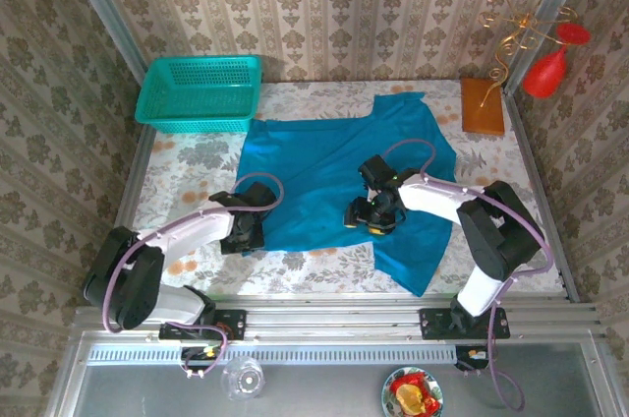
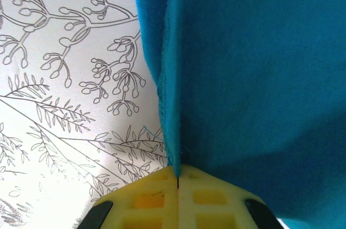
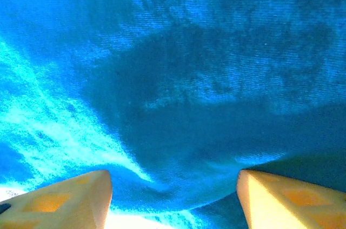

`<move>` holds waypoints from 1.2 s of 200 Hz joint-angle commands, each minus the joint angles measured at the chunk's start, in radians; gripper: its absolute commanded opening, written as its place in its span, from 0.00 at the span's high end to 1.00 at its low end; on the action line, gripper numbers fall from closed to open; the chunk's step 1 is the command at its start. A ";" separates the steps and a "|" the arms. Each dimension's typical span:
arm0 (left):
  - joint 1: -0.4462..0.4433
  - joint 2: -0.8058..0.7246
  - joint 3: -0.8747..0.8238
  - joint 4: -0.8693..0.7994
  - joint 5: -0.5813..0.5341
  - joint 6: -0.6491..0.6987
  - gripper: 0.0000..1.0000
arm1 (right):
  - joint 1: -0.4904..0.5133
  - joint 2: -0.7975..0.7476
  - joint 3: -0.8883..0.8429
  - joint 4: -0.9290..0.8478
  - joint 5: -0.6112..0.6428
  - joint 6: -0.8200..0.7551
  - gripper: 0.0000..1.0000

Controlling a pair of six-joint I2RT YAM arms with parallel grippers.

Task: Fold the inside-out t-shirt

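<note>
Though it plays no part in the fold, entry one is the turquoise mesh basket (image 1: 201,92), standing well beyond the left gripper (image 1: 246,235) on the patterned tabletop (image 1: 182,156).

Entry two, left gripper: yellow pads (image 2: 157,183) pressed together, pinching the hem of the inside-out t-shirt (image 1: 329,176) at its near left corner. The edge runs straight ahead of the pinch, with bare tabletop to its left.

Entry three, t-shirt: teal, spread mostly flat, reaching from the left gripper rightward past the right gripper. One flap trails nearer than the right gripper, toward the table edge.

Entry four, right gripper (image 3: 173,196): fingers spread wide, nothing held. The cloth lies directly under and ahead of it, slightly rumpled.

Entry five, brown board (image 1: 482,105): well beyond and right of the right gripper, off the cloth.

Handling note: the step is judged to be carrying the left gripper's pinched corner away from the near table edge for a first fold. The right gripper should stay open while the left arm moves its corner. The left should lift its corner alone, so the thin cloth carries over without dragging. An uneven lift risks a slip from the left pinch.
</note>
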 commanded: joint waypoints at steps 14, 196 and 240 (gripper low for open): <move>0.021 -0.151 0.051 -0.037 -0.046 0.066 1.00 | -0.034 0.048 -0.032 -0.021 0.108 0.037 0.34; 0.256 -0.215 0.200 0.101 0.537 0.358 1.00 | -0.078 0.080 -0.064 0.010 0.088 0.033 0.35; 0.217 -0.174 0.230 0.037 0.607 0.436 1.00 | -0.079 0.083 -0.061 0.014 0.088 0.036 0.35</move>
